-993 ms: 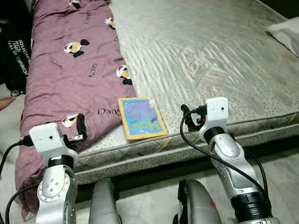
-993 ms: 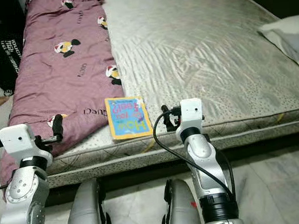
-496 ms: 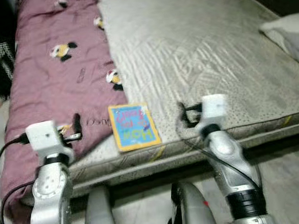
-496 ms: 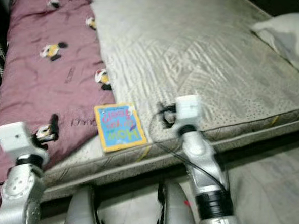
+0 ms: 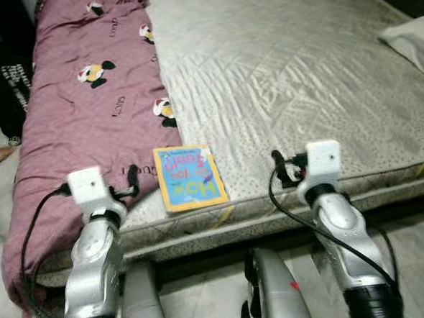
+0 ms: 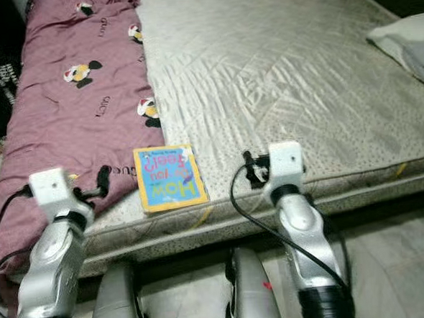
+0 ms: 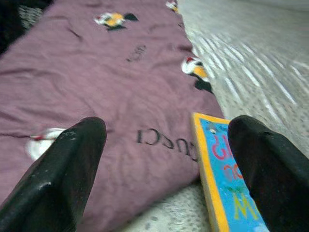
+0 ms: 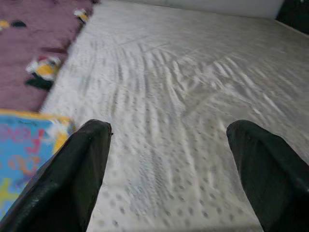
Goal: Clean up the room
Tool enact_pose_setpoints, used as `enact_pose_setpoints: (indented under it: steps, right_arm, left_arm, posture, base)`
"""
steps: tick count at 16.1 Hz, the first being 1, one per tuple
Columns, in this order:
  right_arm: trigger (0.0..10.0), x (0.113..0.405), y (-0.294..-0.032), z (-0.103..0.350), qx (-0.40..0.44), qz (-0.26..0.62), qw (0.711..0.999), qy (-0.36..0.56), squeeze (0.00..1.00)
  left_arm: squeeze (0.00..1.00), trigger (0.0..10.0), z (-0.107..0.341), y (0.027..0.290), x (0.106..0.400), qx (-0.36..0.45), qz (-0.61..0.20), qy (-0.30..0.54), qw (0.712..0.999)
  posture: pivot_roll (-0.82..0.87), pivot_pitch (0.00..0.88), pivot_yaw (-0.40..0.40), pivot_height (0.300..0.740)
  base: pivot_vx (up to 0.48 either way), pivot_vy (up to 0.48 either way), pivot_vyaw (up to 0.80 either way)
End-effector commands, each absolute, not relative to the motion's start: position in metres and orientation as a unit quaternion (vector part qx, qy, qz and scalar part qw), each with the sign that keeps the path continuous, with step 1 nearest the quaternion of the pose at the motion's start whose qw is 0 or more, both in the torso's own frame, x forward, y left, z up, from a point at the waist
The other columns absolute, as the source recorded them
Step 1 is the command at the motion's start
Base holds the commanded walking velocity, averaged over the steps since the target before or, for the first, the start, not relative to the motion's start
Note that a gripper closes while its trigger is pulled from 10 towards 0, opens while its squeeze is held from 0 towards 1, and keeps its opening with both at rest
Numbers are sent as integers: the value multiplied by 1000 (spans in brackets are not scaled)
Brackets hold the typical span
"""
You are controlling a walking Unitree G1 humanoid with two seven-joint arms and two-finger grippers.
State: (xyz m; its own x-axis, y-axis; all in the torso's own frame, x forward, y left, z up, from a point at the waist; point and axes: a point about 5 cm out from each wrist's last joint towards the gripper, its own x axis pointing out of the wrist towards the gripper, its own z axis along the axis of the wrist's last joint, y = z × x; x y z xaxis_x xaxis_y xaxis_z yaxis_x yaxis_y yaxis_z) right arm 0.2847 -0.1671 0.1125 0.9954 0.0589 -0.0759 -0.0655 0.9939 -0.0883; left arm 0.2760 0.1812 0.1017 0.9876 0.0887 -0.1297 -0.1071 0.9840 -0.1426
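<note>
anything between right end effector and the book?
Nothing: bare grey mattress between the right end effector and the book, seen in left eye view.

The mauve blanket (image 5: 86, 102) repeats the printed word "GUCCI" among cartoon mouse figures, while the yellow-bordered blue book (image 5: 189, 177) shows large colourful letters, upside down and not clearly readable.

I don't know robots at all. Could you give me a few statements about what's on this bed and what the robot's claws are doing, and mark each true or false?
1. A book lies near the mattress front edge. True.
2. The blanket is green. False: it is purple-pink with cartoon prints.
3. The left gripper is open. True.
4. The right gripper holds the book. False: it is open and empty.
5. A pillow lies at the robot's right. True.
</note>
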Motion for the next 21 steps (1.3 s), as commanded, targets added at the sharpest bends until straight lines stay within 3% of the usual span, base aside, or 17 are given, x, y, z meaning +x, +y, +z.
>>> enact_pose_setpoints:
  steps: [1,5,11,21]
  right_arm:
    - [10000,279,-174,113,-49,24,998,43,0]
    - [10000,261,-185,115,-58,11,997,58,0]
    - [10000,254,-187,120,-65,18,996,64,0]
    - [10000,253,-192,122,-78,12,994,72,0]
  left_arm:
    - [0,10000,99,181,278,-79,45,70,993]
    - [0,10000,96,178,289,-86,39,82,992]
    - [0,10000,82,162,293,-99,28,97,990]
    - [0,10000,84,168,313,-106,26,70,992]
  posture:
    - [-100,169,-46,550]
    - [-147,214,-37,545]
    - [-182,235,-51,475]
    - [-216,211,-57,475]
  base:
    - [0,0,0]
    - [0,0,0]
    - [0,0,0]
    - [0,0,0]
